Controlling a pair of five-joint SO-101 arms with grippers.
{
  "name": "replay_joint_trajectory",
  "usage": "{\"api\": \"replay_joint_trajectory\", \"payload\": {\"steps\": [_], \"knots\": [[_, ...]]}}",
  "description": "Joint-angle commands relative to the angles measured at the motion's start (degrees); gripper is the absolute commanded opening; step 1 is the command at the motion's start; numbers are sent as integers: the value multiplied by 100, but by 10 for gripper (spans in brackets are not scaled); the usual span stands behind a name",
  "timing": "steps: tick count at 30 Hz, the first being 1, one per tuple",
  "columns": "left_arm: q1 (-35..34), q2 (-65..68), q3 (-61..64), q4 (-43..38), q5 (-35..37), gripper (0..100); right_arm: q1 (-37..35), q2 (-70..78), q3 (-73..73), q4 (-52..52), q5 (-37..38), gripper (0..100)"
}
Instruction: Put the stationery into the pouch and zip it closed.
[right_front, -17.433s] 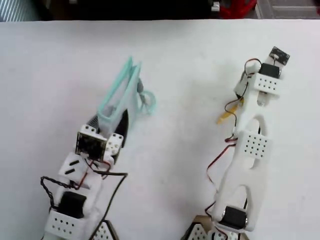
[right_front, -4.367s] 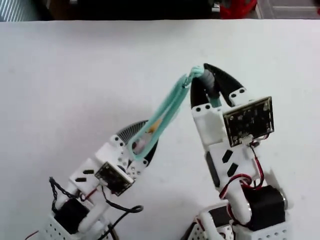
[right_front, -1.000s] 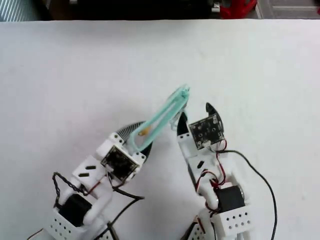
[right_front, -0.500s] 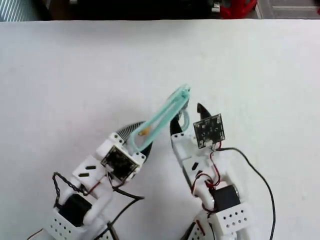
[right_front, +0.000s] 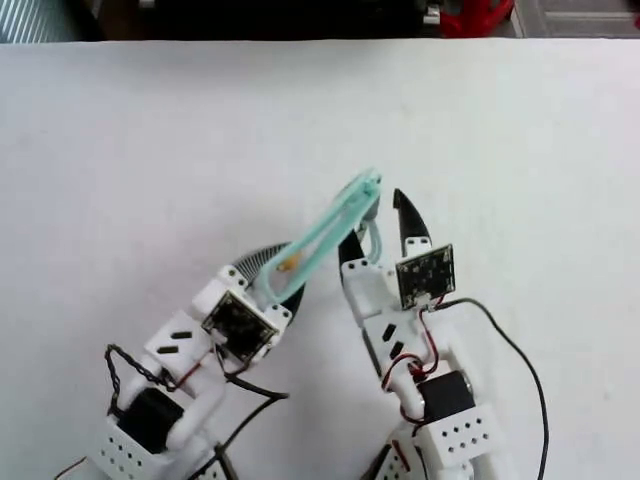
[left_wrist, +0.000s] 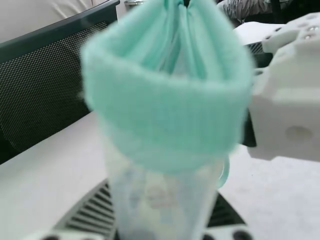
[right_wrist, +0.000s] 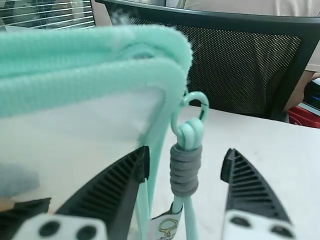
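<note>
Jaws of right gripper (right_front: 375, 225) open astride zip cord (right_wrist: 186, 167); left gripper (right_front: 272, 287) clamped on pouch (right_front: 322, 235), mid-table. Zipping stage, likely: next pinch cord, pull.

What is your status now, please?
Left gripper shut on pouch, holding it on edge. Right gripper open, straddling zip pull cord. No obstruction seen.

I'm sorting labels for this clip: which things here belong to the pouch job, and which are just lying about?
Part of the job: mint-green fabric pouch with clear sides; its mint-green pull cord with grey wrap; yellowish stationery inside it; left gripper, clamping the pouch; right gripper, open around the cord.
Just about: white table; black mesh chair; red object beyond the table's far edge.
</note>
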Motion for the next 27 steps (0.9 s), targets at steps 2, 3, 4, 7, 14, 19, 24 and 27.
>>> {"api": "replay_joint_trajectory", "payload": {"steps": [2, 3, 4, 7, 14, 19, 24, 27], "knots": [[48, -110, -149, -70, 53, 24, 57, 31, -35, -119, -44, 236], [110, -110, -149, -70, 26, 24, 57, 57, -35, -119, -44, 236], [171, -110, -141, -62, 26, 24, 57, 136, -35, -145, -44, 236], [251, -110, -141, 35, 26, 24, 57, 646, -53, -576, -44, 236], [224, -119, -149, 35, 18, 24, 277, 2141, -431, -1473, -26, 236], [251, -119, -149, 44, 18, 24, 400, 2220, -484, -1508, -26, 234], [251, -119, -149, 44, 18, 24, 409, 2273, -484, -1886, 9, 234], [251, -119, -149, 44, 18, 24, 409, 2273, -484, -1886, 18, 213]]}}
